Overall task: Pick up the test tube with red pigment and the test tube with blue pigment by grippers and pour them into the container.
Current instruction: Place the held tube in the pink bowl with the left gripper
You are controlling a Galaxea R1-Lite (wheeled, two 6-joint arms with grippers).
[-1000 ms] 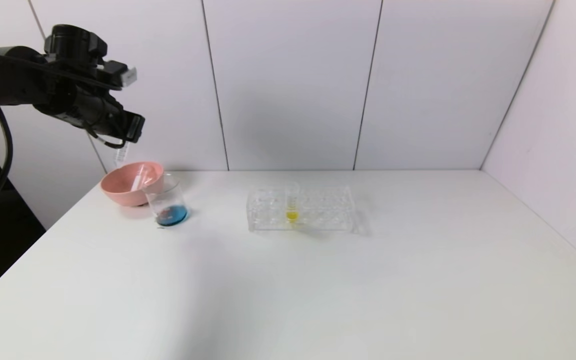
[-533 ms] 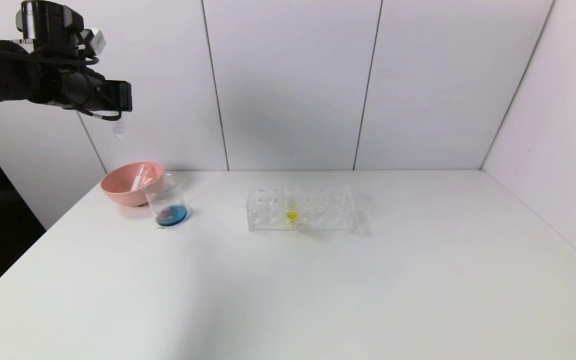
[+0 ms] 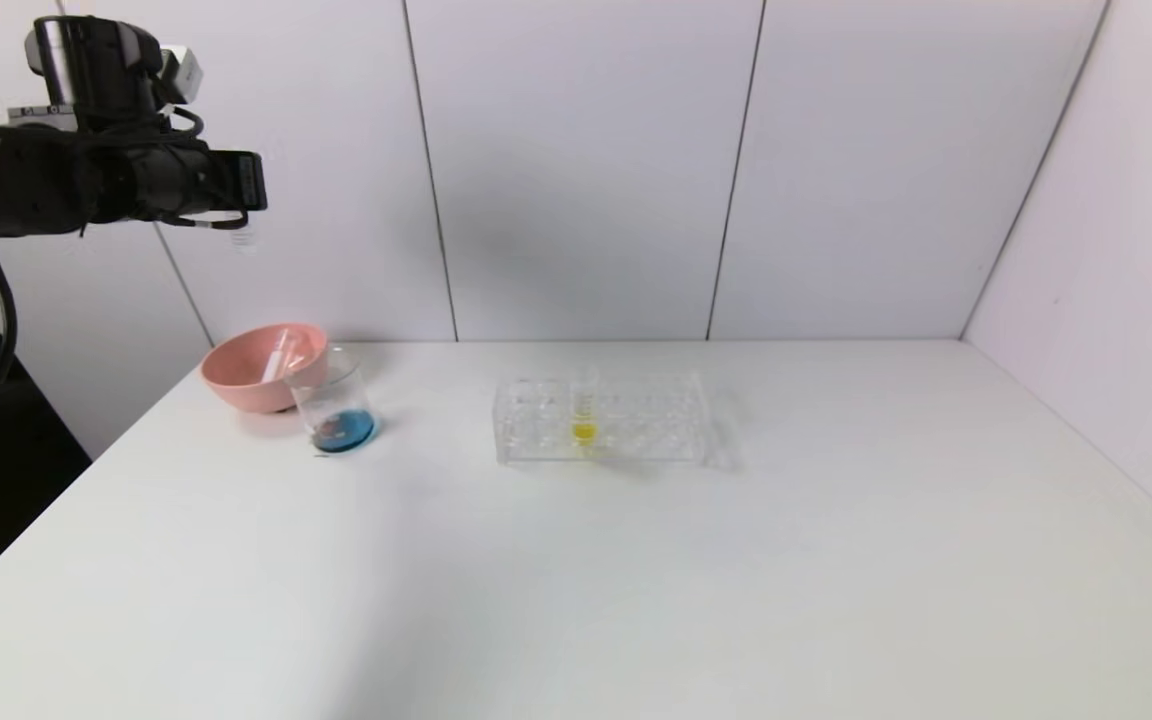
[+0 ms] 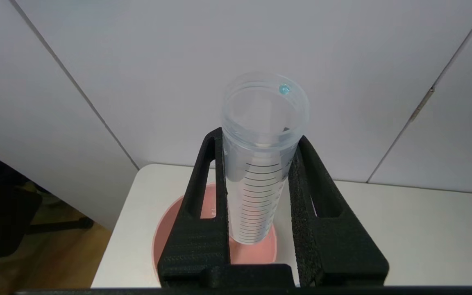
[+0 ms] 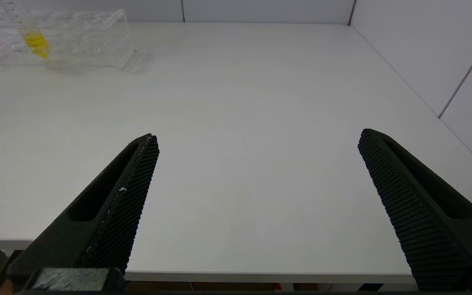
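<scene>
High above the pink bowl (image 4: 215, 250), the left pincer (image 4: 260, 164) is clamped mid-barrel on the clear tube (image 4: 260, 164), seemingly empty, light, stiff and slick; the right pincer (image 5: 256, 143) gapes idle.

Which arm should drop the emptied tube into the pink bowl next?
Left. The left gripper is shut on the empty tube, raised above the pink bowl. The right gripper is open, low by the table's near edge, outside the head view.
</scene>
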